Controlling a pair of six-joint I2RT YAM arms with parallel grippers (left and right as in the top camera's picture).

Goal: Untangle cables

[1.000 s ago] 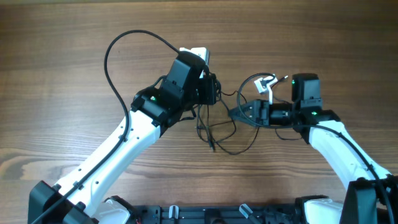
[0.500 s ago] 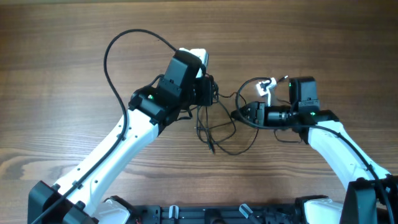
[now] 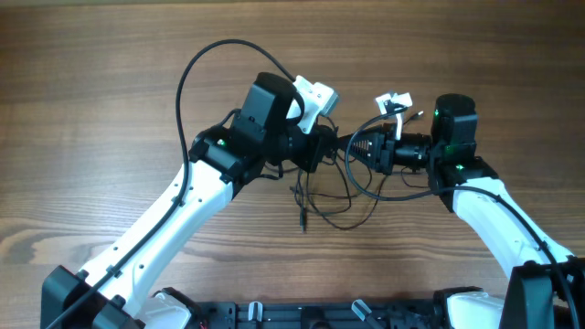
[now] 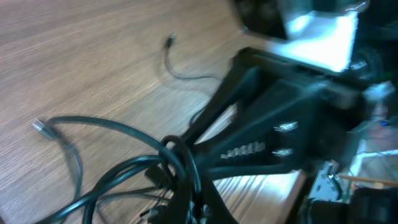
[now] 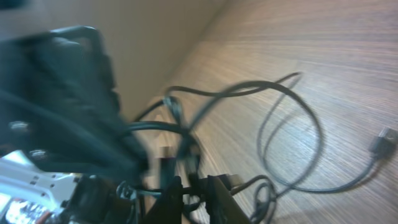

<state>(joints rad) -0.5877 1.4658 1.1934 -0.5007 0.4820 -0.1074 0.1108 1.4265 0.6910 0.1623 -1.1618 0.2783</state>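
Note:
The cables (image 3: 345,196) are thin black wires strung between my two grippers, with loose loops sagging below onto the wood and a plug end (image 3: 302,223) at the bottom. My left gripper (image 3: 326,146) is shut on the knotted part of the cables (image 4: 73,144), which gather at its jaws (image 4: 191,202). My right gripper (image 3: 356,149) faces it almost tip to tip. In the right wrist view its jaws (image 5: 196,185) are pinched close on a strand. Wide loops of cable (image 5: 298,109) and a plug (image 5: 386,139) lie beyond. The views are blurred.
The left arm's thick black cable (image 3: 192,82) arches over the wooden table (image 3: 91,110) at the upper left. The right gripper's dark body (image 4: 280,121) fills the left wrist view. A black rail (image 3: 347,313) runs along the table's front edge.
The right gripper has gone from wide open to pinched on a strand. The right gripper shifted up and the left one toward it, the left wrist turned right, and the cables pulled up between them.

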